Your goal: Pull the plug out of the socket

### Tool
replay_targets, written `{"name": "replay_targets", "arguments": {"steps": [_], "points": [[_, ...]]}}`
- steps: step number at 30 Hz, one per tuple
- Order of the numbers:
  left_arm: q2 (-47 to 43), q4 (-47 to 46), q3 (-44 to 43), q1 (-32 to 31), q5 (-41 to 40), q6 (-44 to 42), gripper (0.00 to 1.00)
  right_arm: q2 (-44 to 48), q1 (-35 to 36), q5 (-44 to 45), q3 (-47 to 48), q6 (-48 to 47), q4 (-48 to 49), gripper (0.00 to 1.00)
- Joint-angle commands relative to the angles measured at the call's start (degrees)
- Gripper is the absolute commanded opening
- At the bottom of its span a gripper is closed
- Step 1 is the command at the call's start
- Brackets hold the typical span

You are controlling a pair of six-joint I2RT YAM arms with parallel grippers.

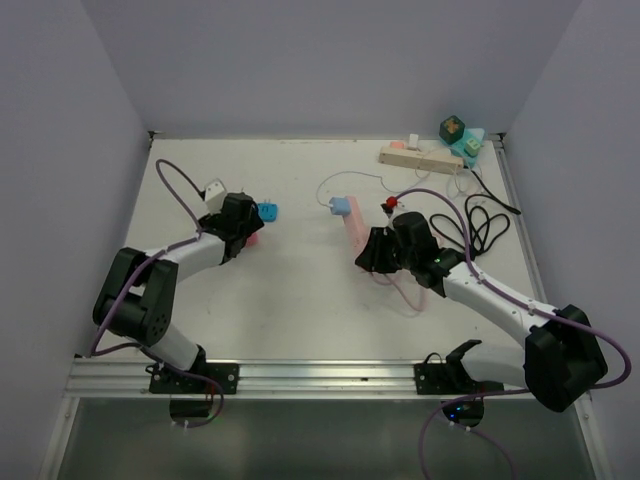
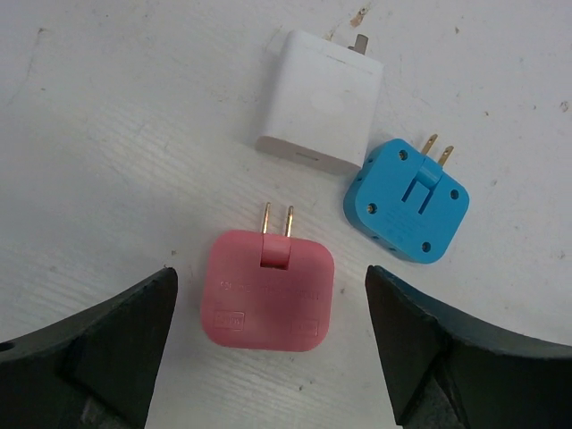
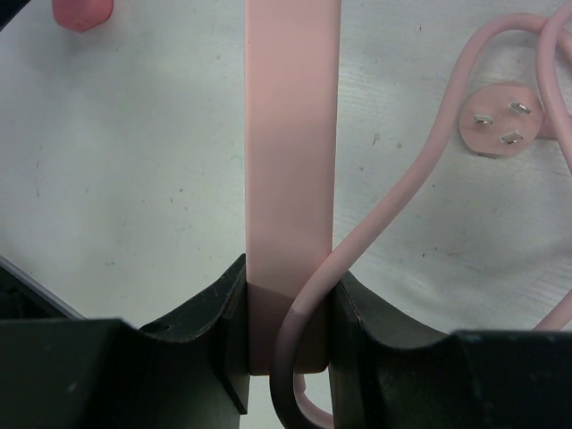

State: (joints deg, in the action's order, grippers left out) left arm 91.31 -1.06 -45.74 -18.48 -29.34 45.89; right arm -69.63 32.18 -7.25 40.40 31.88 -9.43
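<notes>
1. Only the left wrist view shows the pink plug [image 2: 268, 290] clearly. It lies flat with bare prongs between the fingers of the released left tool [image 1: 250, 232], beside a blue adapter [image 2: 407, 201] and a white charger [image 2: 322, 98].
2. Only the right wrist view shows the right tool [image 3: 286, 331] clenched on the pink socket strip [image 3: 290, 161], with the cable [image 3: 402, 179] seemingly pinched alongside.
3. From above, the plug sits toward the left edge of the bench [image 1: 300, 300] and the strip mid-bench. Bare surface lies between them.

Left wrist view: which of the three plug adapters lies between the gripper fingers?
The pink adapter, centred in the open left gripper; the white one and the blue one lie beyond it.
</notes>
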Motion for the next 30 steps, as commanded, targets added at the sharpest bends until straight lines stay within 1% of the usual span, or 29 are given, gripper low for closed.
{"name": "replay_targets", "arguments": {"steps": [1, 4, 6, 9, 12, 13, 15, 16, 18, 19, 23, 24, 28, 30], "points": [[-4.9, -0.7, 0.91, 0.37, 1.56, 0.7, 0.9, 0.9, -0.1, -3.03, 0.82, -1.03, 5.3, 0.0], [-7.71, 0.97, 0.74, 0.37, 3.32, 0.69, 0.99, 0.02, -0.02, -3.65, 1.08, -1.47, 5.21, 0.0], [-9.12, 3.43, 0.39, 0.37, 4.55, 0.34, 1.0, -0.25, -0.02, -3.91, 1.43, -1.73, 5.13, 0.0], [-12.64, 4.66, -0.05, 0.37, 9.64, -1.06, 1.0, -0.6, -0.02, -4.62, 1.96, -1.64, 5.04, 0.0], [-14.93, 5.72, -1.37, 0.37, 17.72, -2.29, 1.0, -0.95, 0.07, -5.32, 2.57, -1.64, 5.04, 0.0], [-15.19, 7.37, -1.98, 0.37, 22.35, -2.12, 0.99, -1.04, 0.07, -5.5, 2.75, -1.64, 5.12, 0.0], [-15.46, 8.62, -3.3, 0.37, 27.47, -2.03, 0.99, -1.3, 0.25, -5.85, 3.1, -1.56, 5.21, 0.0], [-16.07, 8.01, -3.22, 0.37, 32.8, -0.99, 1.0, -1.48, 0.33, -6.02, 3.19, -1.47, 5.21, 0.0], [-16.86, 5.3, -2.34, 0.2, 37.49, 0.6, 0.99, -1.48, 0.77, -6.2, 3.19, -1.29, 5.39, 0.0], [-17.65, 4.23, -2.08, 0.11, 41.17, 2.52, 0.99, -1.48, 0.95, -6.2, 3.19, -1.03, 5.82, 0.0], [-17.92, 2.03, -2.08, -2.43, 44.63, 7.45, 0.97, -1.74, 1.74, -6.64, 2.66, -0.06, 6.88, 0.0], [-17.83, -1.02, -2.25, -4.18, 44.55, 8.33, 0.97, -1.65, 1.92, -6.55, 2.66, 0.2, 7.06, 0.0], [-15.91, -3.51, -3.13, -8.41, 42.18, 13.16, 0.94, -2.18, 3.06, -6.55, 2.31, 0.9, 8.63, 0.0], [-14.85, -4.03, -4.18, -10.34, 41.13, 13.96, 0.92, -2.27, 3.76, -6.64, 2.31, 1.25, 8.82, 0.0]]}}
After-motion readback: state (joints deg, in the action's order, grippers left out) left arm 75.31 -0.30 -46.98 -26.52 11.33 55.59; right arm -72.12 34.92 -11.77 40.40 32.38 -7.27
